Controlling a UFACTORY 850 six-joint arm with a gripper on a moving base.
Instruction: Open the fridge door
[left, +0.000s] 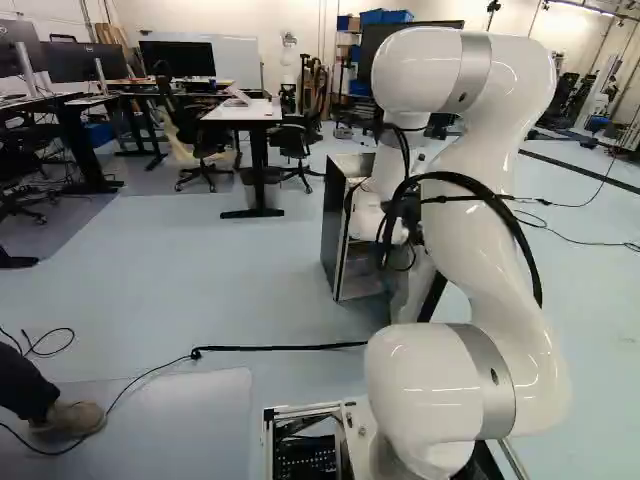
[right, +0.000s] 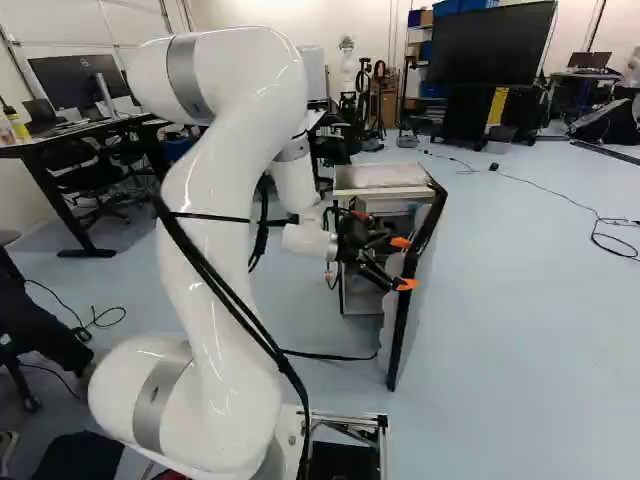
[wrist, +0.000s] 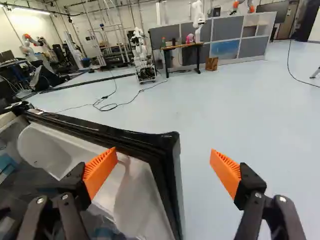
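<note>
In the right base view my gripper is in front of the small fridge, beside the inner side of its door. The door stands wide open, swung out toward the base. From the wrist, the gripper is open, with the door's black-framed edge between its orange pads. One pad is over the white inner lining; the other stands off the outer face with floor visible between. Whether the inner pad touches the lining, I cannot tell. The left base view shows the fridge's dark side, while my arm hides the door.
A white table and office chairs stand beyond the fridge. Cables lie on the floor, one running toward my base. A person's shoe is near the left base view's lower corner. Another robot stands farther off in the wrist view.
</note>
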